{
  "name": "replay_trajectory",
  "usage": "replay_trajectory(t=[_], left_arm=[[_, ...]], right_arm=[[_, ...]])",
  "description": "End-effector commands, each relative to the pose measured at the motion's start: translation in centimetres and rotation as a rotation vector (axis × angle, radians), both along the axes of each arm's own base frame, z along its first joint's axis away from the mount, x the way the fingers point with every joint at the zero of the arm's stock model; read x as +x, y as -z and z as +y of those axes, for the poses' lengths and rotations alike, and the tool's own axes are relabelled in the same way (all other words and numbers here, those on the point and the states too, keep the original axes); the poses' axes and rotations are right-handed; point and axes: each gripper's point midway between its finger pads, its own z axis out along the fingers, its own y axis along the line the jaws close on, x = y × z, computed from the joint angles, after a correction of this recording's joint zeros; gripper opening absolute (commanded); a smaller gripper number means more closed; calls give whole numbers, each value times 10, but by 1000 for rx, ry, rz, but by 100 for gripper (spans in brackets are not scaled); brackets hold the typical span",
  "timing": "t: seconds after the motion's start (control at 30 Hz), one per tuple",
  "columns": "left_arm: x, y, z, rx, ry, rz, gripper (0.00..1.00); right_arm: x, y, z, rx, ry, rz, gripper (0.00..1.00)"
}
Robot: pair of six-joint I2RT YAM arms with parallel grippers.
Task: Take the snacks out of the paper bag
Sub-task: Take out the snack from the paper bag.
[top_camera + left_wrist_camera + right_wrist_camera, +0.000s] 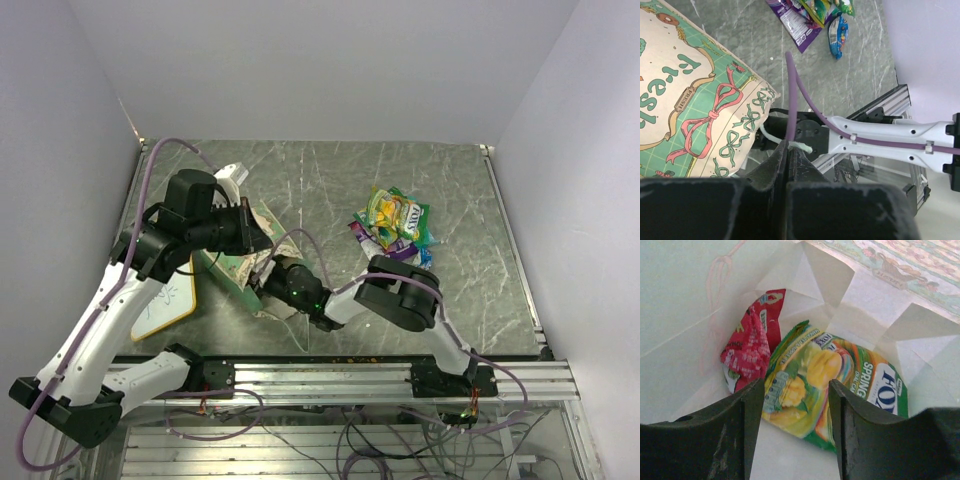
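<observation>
The worktop [330,180] is dark green like stone, with thin white lines. A little heap of snack packets [393,222] lies on its right half, a yellow-green one on top, with purple and blue ones peeking out. The paper bag [224,267] is on the left side. Just beside it, by the front edge, lies a whiteboard [165,303].

Inside the open paper bag [695,100] lie a red packet [747,355] and a yellow-green packet [815,390]; more snacks [395,220] sit piled to its right.
</observation>
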Motion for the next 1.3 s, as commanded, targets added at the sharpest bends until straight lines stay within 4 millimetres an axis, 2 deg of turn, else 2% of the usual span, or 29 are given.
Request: replay_trajectory(t=[0.0, 0.1, 0.23, 0.33, 0.37, 0.4, 0.47, 0.63, 0.8, 0.87, 1.0, 1.13, 1.27], left_arm=[[-5, -2, -6, -18, 38, 6, 7], [-6, -1, -8, -29, 35, 28, 7], [-6, 11, -4, -16, 5, 54, 7], [-8, 10, -2, -22, -4, 47, 7], [-8, 10, -1, -15, -5, 44, 7], [-8, 12, 2, 9, -9, 44, 7], [-9, 15, 6, 24, -17, 42, 7], [-10, 13, 10, 21, -44, 34, 7], [-6, 15, 21, 76, -81, 21, 7], [-3, 14, 22, 81, -97, 14, 7], [2, 13, 23, 74, -130, 1, 7], [8, 11, 28, 105, -151, -14, 7], [15, 11, 26, 99, -165, -20, 7]], right_arm=[[11, 1, 18, 75, 57, 17, 57], [17, 27, 19, 34, 87, 55, 62], [22, 64, 15, -56, 108, 110, 63], [26, 90, 11, -121, 130, 153, 63], [29, 97, 9, -143, 136, 172, 62], [31, 110, 5, -186, 144, 195, 55], [33, 116, 0, -215, 137, 204, 46], [36, 110, -11, -243, 129, 238, 23], [32, 94, -13, -269, 87, 204, 6], [27, 81, -14, -247, 64, 184, 2], [13, 53, -19, -226, 11, 126, 0], [-9, 45, -29, -241, -67, 68, 0], [-22, 37, -41, -246, -105, 38, 0]])
